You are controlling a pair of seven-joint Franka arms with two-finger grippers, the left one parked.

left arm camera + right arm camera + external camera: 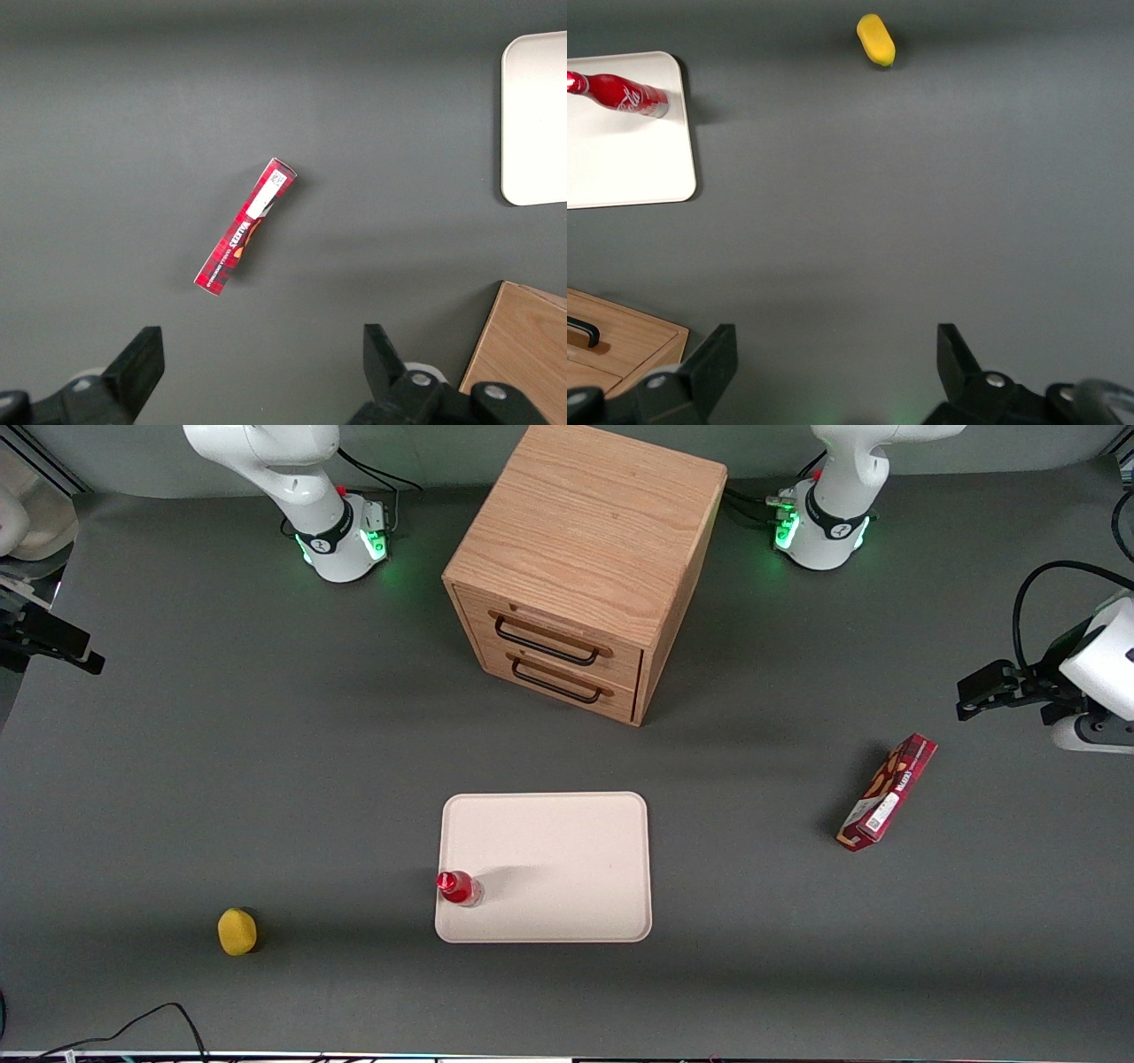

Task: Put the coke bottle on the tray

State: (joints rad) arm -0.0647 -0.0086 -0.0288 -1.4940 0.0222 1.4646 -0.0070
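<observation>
The coke bottle (458, 887), small and red with a red cap, stands upright on the cream tray (567, 850), at the tray's corner nearest the front camera on the working arm's side. The right wrist view shows the bottle (625, 96) on the tray (620, 168), with its white label mark. My gripper (81, 657) is open and empty. It hangs high at the working arm's end of the table, far from the bottle and tray. In its wrist view the gripper (837, 359) has only grey table between its fingers.
A wooden drawer cabinet (576, 576) stands farther from the front camera than the tray. A yellow lemon-like object (236, 931) lies toward the working arm's end. A long red snack box (888, 791) lies toward the parked arm's end. A black cable (133, 1027) runs along the near edge.
</observation>
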